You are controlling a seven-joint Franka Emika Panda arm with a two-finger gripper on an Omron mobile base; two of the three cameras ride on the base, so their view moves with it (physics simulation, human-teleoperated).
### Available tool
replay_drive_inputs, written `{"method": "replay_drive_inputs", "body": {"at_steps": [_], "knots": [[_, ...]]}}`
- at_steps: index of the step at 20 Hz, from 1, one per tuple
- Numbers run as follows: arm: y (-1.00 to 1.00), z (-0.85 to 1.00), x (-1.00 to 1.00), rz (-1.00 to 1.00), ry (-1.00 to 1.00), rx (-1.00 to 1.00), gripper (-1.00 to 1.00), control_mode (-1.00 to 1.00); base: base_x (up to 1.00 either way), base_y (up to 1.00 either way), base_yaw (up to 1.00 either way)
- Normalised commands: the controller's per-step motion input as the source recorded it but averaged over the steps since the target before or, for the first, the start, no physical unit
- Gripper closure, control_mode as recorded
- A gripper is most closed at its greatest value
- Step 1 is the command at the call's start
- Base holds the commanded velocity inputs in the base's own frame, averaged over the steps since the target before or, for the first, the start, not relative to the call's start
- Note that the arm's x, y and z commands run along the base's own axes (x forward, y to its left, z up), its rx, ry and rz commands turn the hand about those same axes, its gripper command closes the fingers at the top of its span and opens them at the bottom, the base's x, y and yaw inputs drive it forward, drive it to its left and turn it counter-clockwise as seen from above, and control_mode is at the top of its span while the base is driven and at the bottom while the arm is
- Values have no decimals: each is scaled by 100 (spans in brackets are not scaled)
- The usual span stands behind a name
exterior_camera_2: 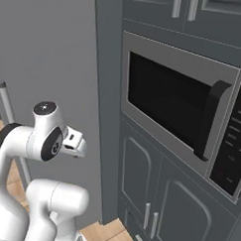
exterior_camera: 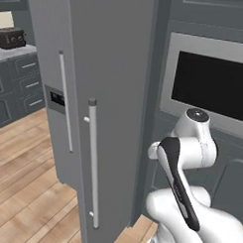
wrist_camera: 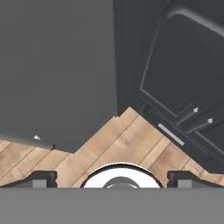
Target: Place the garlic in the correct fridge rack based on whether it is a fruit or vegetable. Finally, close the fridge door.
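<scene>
Behind fridge door (exterior_camera: 111,118), hidden fridge interior.

Left base cam: behind arm, close on the fridge door (exterior_camera: 111,108), faces fwd/down. Right base cam: same door (exterior_camera_2: 45,64) from other side, plus microwave (exterior_camera_2: 178,102). Hand cam: looks down at wood floor (wrist_camera: 127,144), door edge, cabinet (wrist_camera: 179,65).

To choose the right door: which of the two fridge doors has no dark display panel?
The nearer fridge door, with the thick silver bar handle. The farther door carries the dark display panel beside its thinner handle.
</scene>
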Motion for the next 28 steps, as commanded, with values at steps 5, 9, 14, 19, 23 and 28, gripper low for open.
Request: {"method": "replay_drive_inputs", "body": {"at_steps": [5,9,14,19,23,28], "knots": [[2,0,62,7,-13,8,-100,-100,0,0,0],[33,0,77,0,-5,2,-100,-100,0,0,0],[74,0,67,-5,0,0,-100,-100,0,0,0],[57,0,44,-7,0,0,-100,-100,0,0,0],[38,0,45,-5,0,0,-100,-100,0,0,0],[7,-1,56,0,-2,0,-100,-100,0,0,0]]}}
